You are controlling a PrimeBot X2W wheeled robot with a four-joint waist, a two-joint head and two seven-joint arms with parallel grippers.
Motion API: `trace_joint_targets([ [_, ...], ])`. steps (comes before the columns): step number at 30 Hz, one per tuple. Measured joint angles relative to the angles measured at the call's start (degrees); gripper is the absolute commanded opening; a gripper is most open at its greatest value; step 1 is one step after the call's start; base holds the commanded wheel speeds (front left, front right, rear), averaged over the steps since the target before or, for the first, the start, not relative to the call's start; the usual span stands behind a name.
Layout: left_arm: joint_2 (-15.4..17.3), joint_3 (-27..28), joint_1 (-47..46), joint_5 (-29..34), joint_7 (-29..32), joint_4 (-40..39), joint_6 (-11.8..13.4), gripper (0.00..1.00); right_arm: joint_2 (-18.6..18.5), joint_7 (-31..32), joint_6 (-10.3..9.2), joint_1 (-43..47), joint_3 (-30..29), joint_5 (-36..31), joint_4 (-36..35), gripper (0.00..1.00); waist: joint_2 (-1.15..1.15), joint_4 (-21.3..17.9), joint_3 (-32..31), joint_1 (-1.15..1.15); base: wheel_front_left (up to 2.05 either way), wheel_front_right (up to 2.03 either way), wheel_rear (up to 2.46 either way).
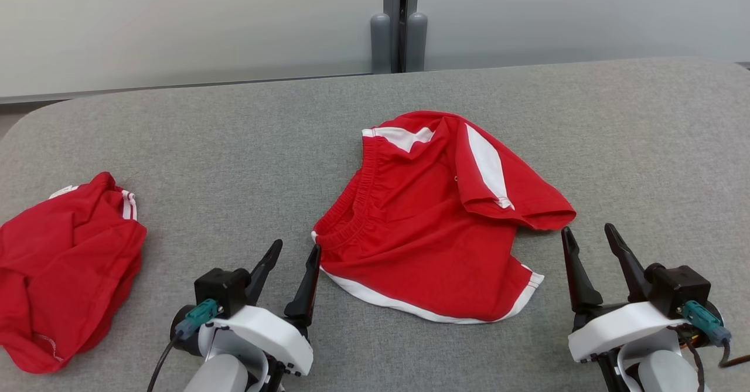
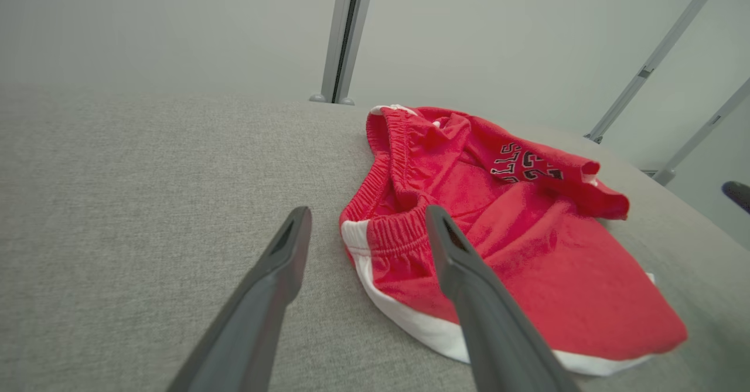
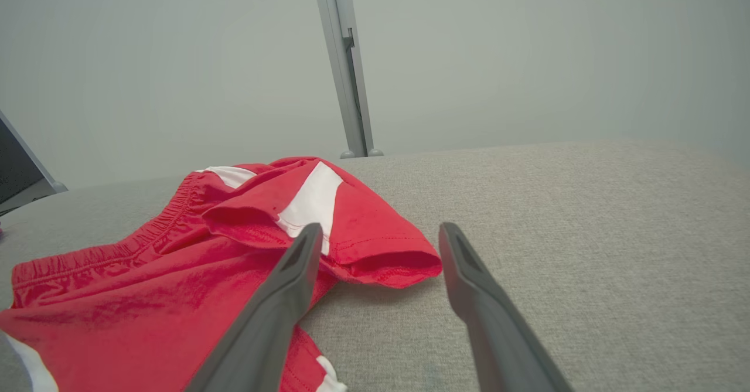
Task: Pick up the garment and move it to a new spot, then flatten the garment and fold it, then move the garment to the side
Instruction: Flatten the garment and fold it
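- Head view shows the garment [image 1: 433,228], red shorts with white trim, lying rumpled near the middle of the grey counter [image 1: 234,134]. One leg [image 1: 498,187] is flopped back over the body and the elastic waistband [image 1: 351,204] faces the robot's left.
- The left claw [image 1: 296,245] sits at the waistband's near corner, fingers spread wide and holding nothing. The right claw [image 1: 587,228] is just beside the turned-over leg's hem, equally spread and empty.
- I judge this to be the start of a grasp. The cloth is neither flat nor folded, so most of the task remains. Whether the move to a new spot is already done cannot be told.
- The next move calls for each claw to close on a single edge, the waistband corner on the left and the hem on the right. They then need to lift evenly so the flopped leg falls open.
- In the left wrist view one finger overlaps the waistband, but contact is unclear.
- The dark lettering [image 2: 524,166] is creased and only partly readable, and the flopped leg hides the cloth beneath it.
- A second red garment [image 1: 64,263] lies well apart at the left, cut off by the picture's edge.
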Motion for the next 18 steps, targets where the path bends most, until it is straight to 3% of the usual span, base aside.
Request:
trace_joint_targets([
  [7, 0.29, -2.36, -5.43, -1.96, 0.00, 8.87, -0.49, 1.00, 0.70, 0.00, 0.00, -0.05, -0.54, -1.62, -0.68, 1.00, 0.00, -0.55, 1.11, 0.00, 0.00, 0.00, 0.00],
  [18, 0.85, -7.60, -11.50, -6.86, 0.00, 16.00, -0.57, 1.00, 0.80, 0.16, 0.00, -1.28, -0.83, -2.31, -1.07, 1.00, 0.00, -1.91, 3.97, 0.00, 0.00, 0.00, 0.00],
])
